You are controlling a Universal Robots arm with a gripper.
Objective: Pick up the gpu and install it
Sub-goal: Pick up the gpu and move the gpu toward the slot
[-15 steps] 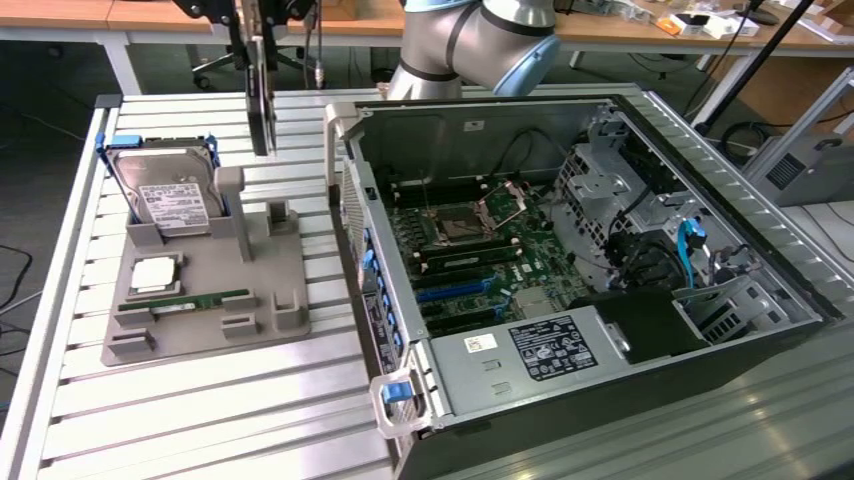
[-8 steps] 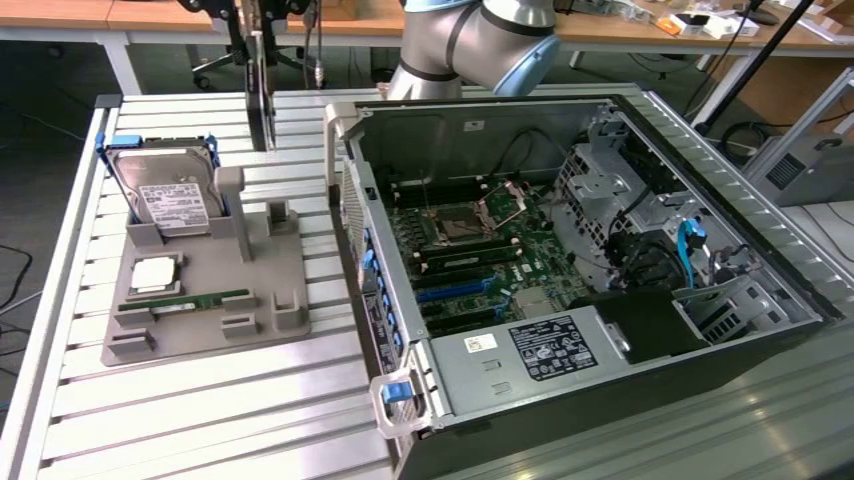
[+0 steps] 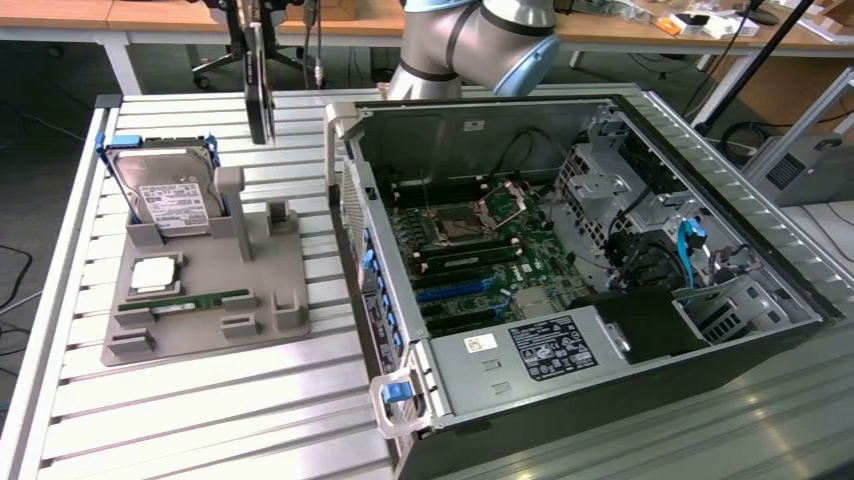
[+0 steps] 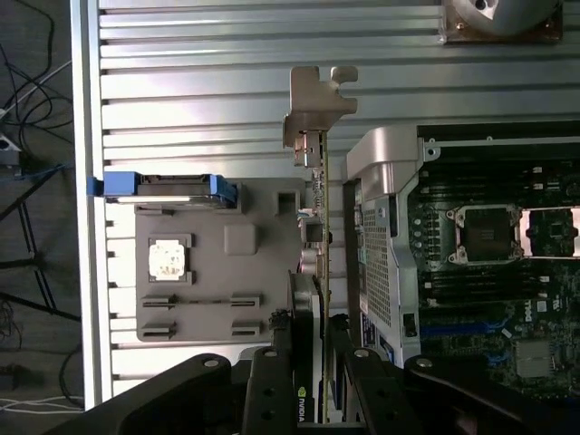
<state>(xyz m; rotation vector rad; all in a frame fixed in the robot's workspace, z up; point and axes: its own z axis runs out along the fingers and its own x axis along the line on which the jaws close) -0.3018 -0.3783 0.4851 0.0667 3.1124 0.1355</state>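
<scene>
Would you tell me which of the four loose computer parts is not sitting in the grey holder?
The gpu, held in the gripper above the table; the hard drive, processor chip and RAM stick all rest in the holder.

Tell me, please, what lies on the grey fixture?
A hard drive, a silver processor chip and a green RAM stick. The hard drive covers the fixture beneath it.

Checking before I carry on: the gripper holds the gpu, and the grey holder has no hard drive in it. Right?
Not quite. The gripper does hold the gpu, but the hard drive stands in the grey holder, as the exterior view shows.
</scene>
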